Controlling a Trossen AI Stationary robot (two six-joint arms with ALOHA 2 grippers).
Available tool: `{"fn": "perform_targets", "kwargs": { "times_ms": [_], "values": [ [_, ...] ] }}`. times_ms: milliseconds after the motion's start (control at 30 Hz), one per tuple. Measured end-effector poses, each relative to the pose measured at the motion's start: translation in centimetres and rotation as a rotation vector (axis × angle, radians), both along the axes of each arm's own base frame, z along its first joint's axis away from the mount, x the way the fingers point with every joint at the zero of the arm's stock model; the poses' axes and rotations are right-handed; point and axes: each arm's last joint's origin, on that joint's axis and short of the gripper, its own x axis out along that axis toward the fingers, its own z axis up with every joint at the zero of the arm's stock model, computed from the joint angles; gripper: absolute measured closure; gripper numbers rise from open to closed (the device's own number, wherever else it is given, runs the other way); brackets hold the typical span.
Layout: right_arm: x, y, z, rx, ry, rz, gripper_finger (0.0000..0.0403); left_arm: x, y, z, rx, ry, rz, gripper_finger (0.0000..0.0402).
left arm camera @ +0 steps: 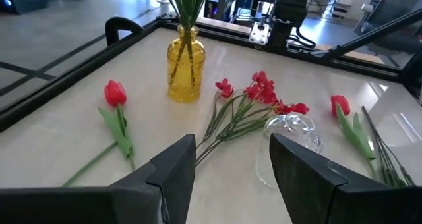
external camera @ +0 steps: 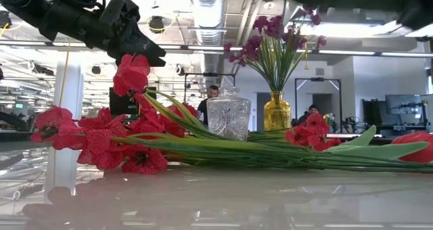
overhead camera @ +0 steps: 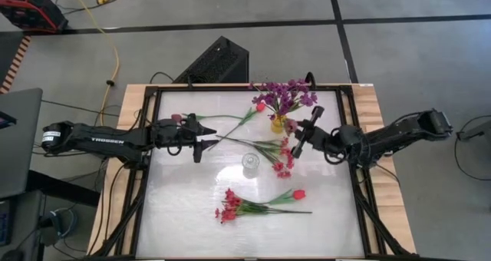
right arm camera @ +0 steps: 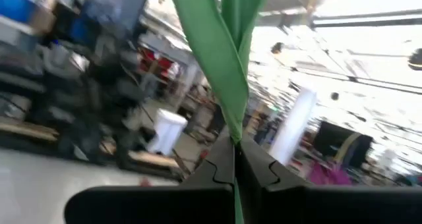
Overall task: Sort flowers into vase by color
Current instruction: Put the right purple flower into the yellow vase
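A: Surface and room?
B: Glossy white table [overhead camera: 192, 215]; grey floor, yellow cable [overhead camera: 115, 57].
A: Fingers?
B: Left gripper [left arm camera: 231, 168] spread apart, holding nothing. Right gripper [right arm camera: 234, 161] clamped on a green stem [right arm camera: 211, 46]. Purple flowers [overhead camera: 285, 96] in yellow vase [left arm camera: 184, 69]; red flowers [overhead camera: 257, 203] lie loose.

"TROSSEN" reads along the left arm [overhead camera: 107, 139].
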Motion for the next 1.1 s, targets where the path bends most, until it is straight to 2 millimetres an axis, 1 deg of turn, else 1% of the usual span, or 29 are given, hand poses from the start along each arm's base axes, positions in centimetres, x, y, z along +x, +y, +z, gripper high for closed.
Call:
{"fn": "perform_targets", "kwargs": {
  "times_ms": [33, 167, 267, 467, 633, 867, 1100],
  "values": [
    [0.0, -0.4, -0.4, 0.001, -0.004, -0.002, 0.0380, 0.0, 0.0, 0.0, 0.000, 0.001, -0.002, 0.0219],
    [0.2, -1.7, -0.9, -0.002, -0.029, -0.015, 0.0380, 0.1, 0.0, -0.3, 0.013, 0.026, -0.009, 0.0219],
    [0.7, -2.5, -1.7, -0.023, 0.021, -0.032, 0.0380, 0.2, 0.0, -0.7, 0.027, 0.056, -0.012, 0.0219],
    [1.4, -4.0, -2.7, -0.020, 0.046, -0.080, 0.0380, 0.2, 0.0, -1.3, 0.036, 0.110, -0.013, 0.0219],
    [1.6, -4.2, -3.0, -0.009, 0.040, -0.091, 0.0380, 0.2, 0.0, -1.6, 0.036, 0.139, -0.013, 0.0219],
    [1.5, -4.5, -3.4, 0.118, 0.022, -0.181, 0.0379, 0.4, 0.1, -1.8, 0.039, 0.147, -0.012, 0.0219],
    [1.6, -4.5, -3.9, 0.169, 0.054, -0.176, 0.0379, 0.3, 0.1, -1.9, 0.033, 0.151, -0.011, 0.0219]
  ]
}}
